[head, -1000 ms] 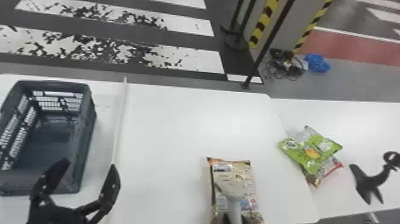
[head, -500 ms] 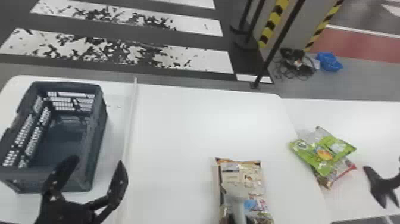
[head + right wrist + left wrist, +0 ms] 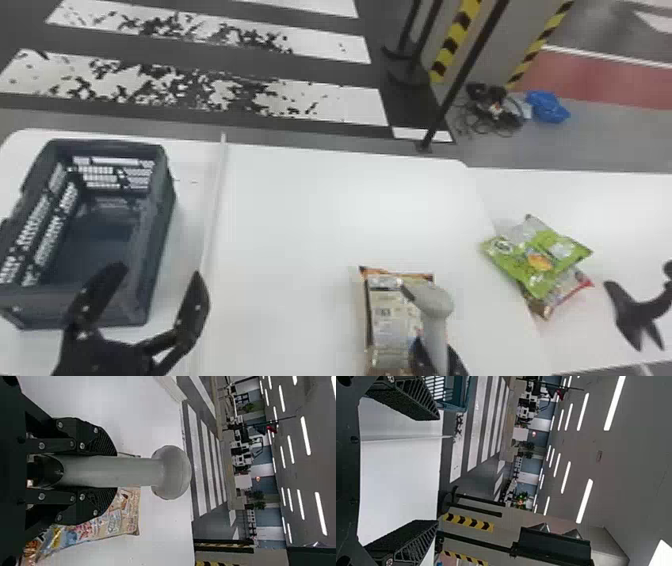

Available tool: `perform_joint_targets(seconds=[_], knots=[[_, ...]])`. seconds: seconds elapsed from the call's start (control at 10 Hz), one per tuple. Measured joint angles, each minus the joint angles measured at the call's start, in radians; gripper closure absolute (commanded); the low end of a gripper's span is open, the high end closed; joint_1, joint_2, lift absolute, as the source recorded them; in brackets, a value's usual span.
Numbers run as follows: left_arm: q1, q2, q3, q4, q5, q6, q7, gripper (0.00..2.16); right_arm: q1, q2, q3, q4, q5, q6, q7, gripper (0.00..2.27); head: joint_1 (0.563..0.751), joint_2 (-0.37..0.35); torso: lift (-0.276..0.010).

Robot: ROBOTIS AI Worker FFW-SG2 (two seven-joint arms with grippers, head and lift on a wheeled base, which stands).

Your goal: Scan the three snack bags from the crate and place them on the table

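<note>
Left gripper (image 3: 160,270) at 8 o'clock in head view, fingers spread, nothing between them; near the crate (image 3: 163,215) — crate at 9 o'clock on the surface (image 3: 300,200). White strip (image 3: 213,215) runs along the 3 o'clock side of the crate. Right gripper (image 3: 436,345) at 5 o'clock, clamped on the grey scanner (image 3: 436,301); right wrist view has both fingers against its handle, rounded head beyond the tips. Brown bag (image 3: 390,320) also at 5 o'clock, flat on the surface, partly hidden behind scanner and gripper. Green bag (image 3: 532,260) between 3 and 4 o'clock, resting on top of the red-edged bag (image 3: 565,290), which pokes out on its 5 o'clock side. Black stand (image 3: 637,312) at 4 o'clock, near those two. On the floor, 1 to 2 o'clock — cables (image 3: 495,110) and blue plastic (image 3: 547,106).
</note>
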Motion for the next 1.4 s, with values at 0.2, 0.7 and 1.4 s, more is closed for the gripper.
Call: perform_joint_targets(seconds=[0.2,0.7,1.4], knots=[[0.009,0.003,-0.001,-0.002,0.000,-0.001,-0.001,0.06,-0.066,0.000,-0.166,-0.012,-0.102,0.147,0.127,2.20,0.695,-0.350,-0.037],[0.028,0.004,-0.015,-0.014,-0.015,0.004,0.002,0.06,-0.369,-0.093,-0.382,0.173,-0.060,0.503,0.333,2.20,0.695,-0.350,-0.037],[0.027,0.007,-0.009,-0.021,-0.018,0.018,0.002,0.06,-0.566,-0.140,-0.381,0.443,0.066,0.551,0.299,0.00,0.695,-0.350,-0.037]])
